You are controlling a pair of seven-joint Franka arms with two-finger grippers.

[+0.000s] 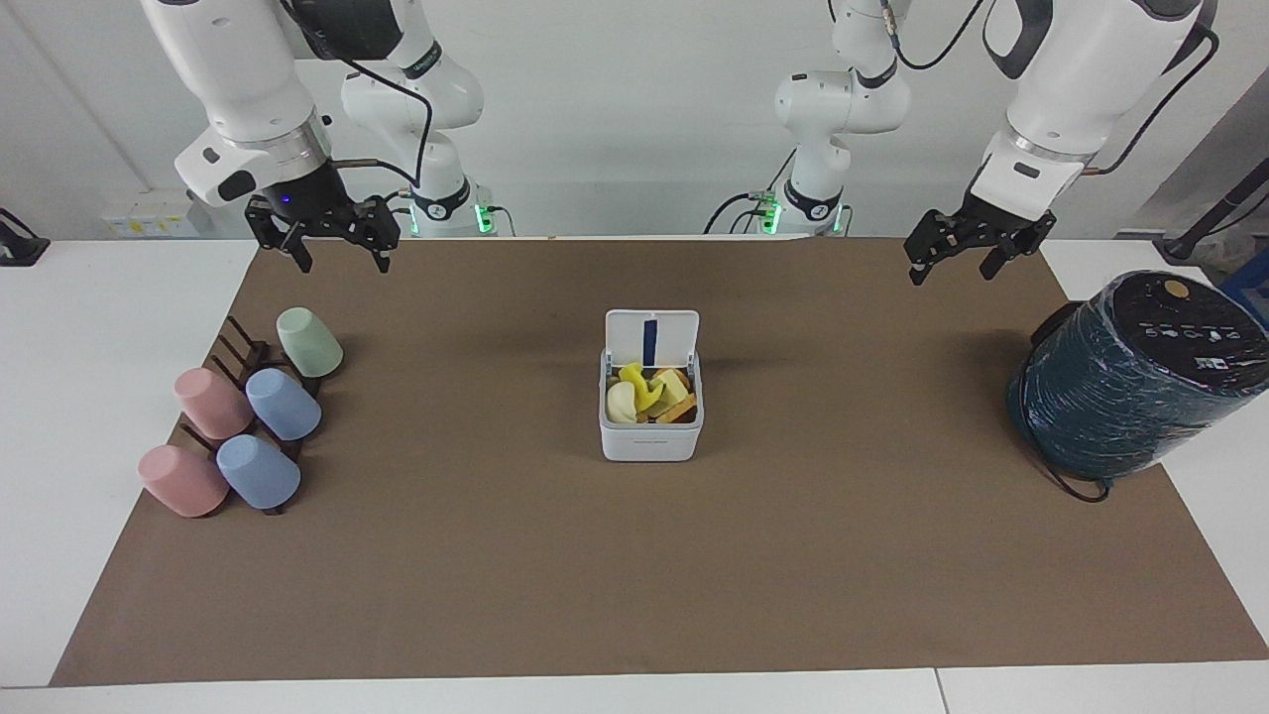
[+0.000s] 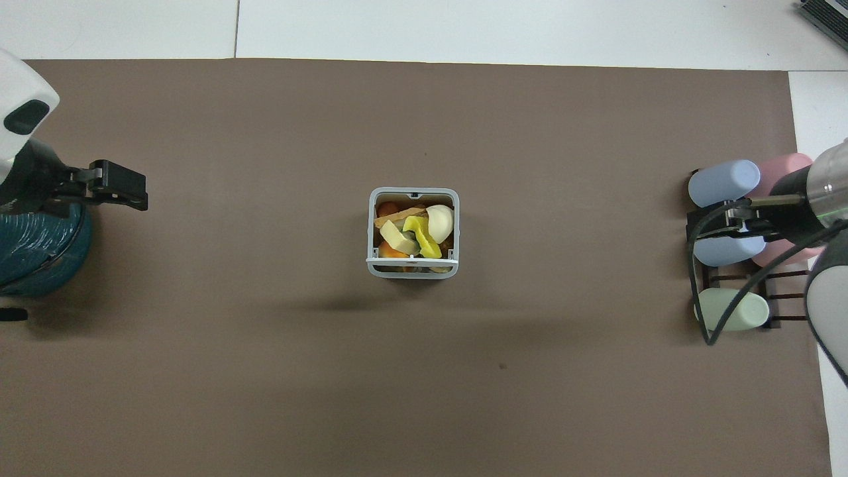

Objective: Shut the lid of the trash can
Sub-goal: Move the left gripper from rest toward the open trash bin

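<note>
The small white trash can [image 1: 651, 443] stands in the middle of the brown mat, filled with yellow, white and orange scraps. It also shows in the overhead view [image 2: 373, 225]. Its lid [image 1: 651, 337] stands upright and open on the side nearer to the robots, with the blue strip of its underside showing. In the overhead view the lid [image 2: 412, 263] is seen edge on. My right gripper [image 1: 342, 260] hangs open and empty in the air over the mat's edge near the cup rack. My left gripper [image 1: 954, 270] hangs open and empty over the mat near the teal cylinder. Both are well apart from the can.
A large dark teal cylinder wrapped in plastic [image 1: 1130, 387] stands at the left arm's end of the table. A dark rack with several pink, blue and green cups [image 1: 283, 402] lies at the right arm's end. A brown mat [image 1: 634, 575] covers the table.
</note>
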